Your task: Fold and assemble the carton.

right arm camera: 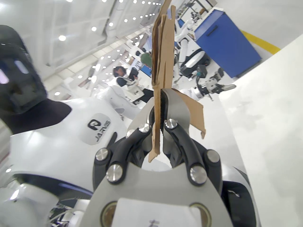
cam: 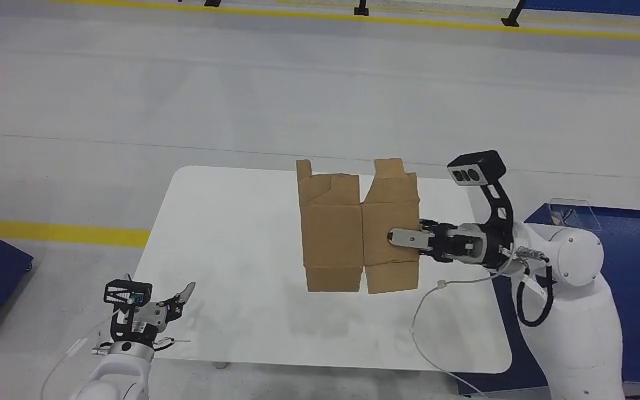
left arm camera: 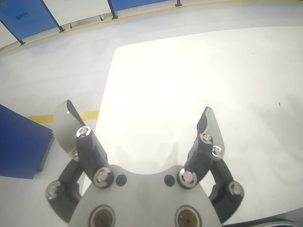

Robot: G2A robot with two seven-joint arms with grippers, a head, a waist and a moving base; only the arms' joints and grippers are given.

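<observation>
the flattened carton sits over the middle of the desk, its flaps toward the far edge; whether it touches the desk cannot be told. the right gripper comes in from the desk's right side, its jaws closed on the carton's right panel, one on each face of the board. the left gripper hangs over the desk's near left corner, well apart from the carton, jaws spread wide.

A white partition panel carries a dark logo followed by one printed word. The blue panel beside it bears fainter dark print, too small to read.
</observation>
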